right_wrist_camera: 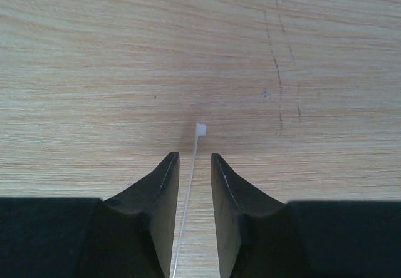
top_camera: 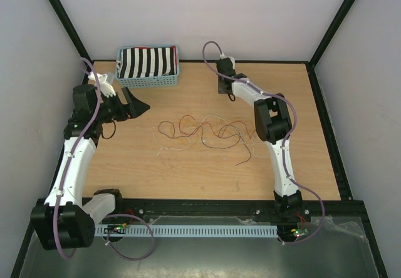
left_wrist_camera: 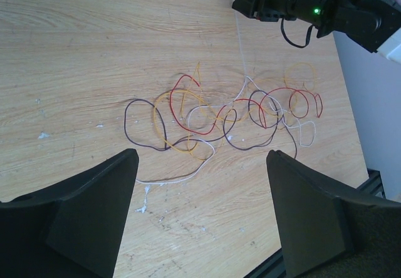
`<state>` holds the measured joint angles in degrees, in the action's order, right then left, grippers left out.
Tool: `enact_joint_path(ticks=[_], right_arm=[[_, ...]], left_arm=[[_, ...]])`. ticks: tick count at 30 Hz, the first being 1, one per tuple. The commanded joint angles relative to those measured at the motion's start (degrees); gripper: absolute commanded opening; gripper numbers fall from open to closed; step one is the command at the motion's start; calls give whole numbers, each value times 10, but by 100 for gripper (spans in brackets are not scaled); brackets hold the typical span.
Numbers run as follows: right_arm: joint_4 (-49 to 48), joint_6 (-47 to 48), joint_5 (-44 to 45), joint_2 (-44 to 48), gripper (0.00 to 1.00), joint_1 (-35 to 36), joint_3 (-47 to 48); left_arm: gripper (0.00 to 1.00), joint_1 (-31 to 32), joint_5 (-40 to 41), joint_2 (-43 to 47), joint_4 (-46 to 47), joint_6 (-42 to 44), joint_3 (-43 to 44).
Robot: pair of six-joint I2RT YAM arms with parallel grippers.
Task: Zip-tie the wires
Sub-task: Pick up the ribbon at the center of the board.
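The wires [top_camera: 207, 131] lie loose in a tangle of red, orange, yellow, dark brown and white loops on the middle of the wooden table; the left wrist view shows the wires [left_wrist_camera: 225, 112] spread out ahead. My left gripper [top_camera: 139, 108] hovers left of them, its jaws wide apart and nothing between them [left_wrist_camera: 202, 156]. My right gripper [top_camera: 223, 90] is low at the far side of the table. In its wrist view a thin white zip tie [right_wrist_camera: 199, 129] lies on the wood between the parted fingers of the right gripper [right_wrist_camera: 195, 157], a gap showing on each side.
A teal basket [top_camera: 150, 81] holding a black-and-white striped cloth [top_camera: 147, 62] stands at the table's back left. Black frame posts and white walls close in the table. A white slotted rail [top_camera: 207, 231] runs along the near edge.
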<state>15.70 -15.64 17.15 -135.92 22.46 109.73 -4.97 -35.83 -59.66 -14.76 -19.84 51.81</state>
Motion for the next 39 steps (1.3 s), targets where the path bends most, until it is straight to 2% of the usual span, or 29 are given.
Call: enact_joint_path(ticks=[1,13,17,22,30,36,39], right_arm=[[10,-8,1,-8,36,0,-4],[10,-14,-6,-23,28,0,-25],[10,-14,-12,-25,19,0,-22],[10,-11,-25,-15,0,0,3],[-18,27,-86,30,0,0,100],[-95,33,-169,85,0,0,89],[-161,32,-212,134,0,0,37]], left_arm=[[85,-5,-14,5,17,3,23],[85,-10,-39,5,17,10,34],[85,-11,-51,7,17,15,41],[85,-13,-66,10,19,20,49],[86,-33,-100,0,58,-15,39],[86,-52,-142,-27,108,-49,41],[86,-57,-168,-36,128,-59,53]])
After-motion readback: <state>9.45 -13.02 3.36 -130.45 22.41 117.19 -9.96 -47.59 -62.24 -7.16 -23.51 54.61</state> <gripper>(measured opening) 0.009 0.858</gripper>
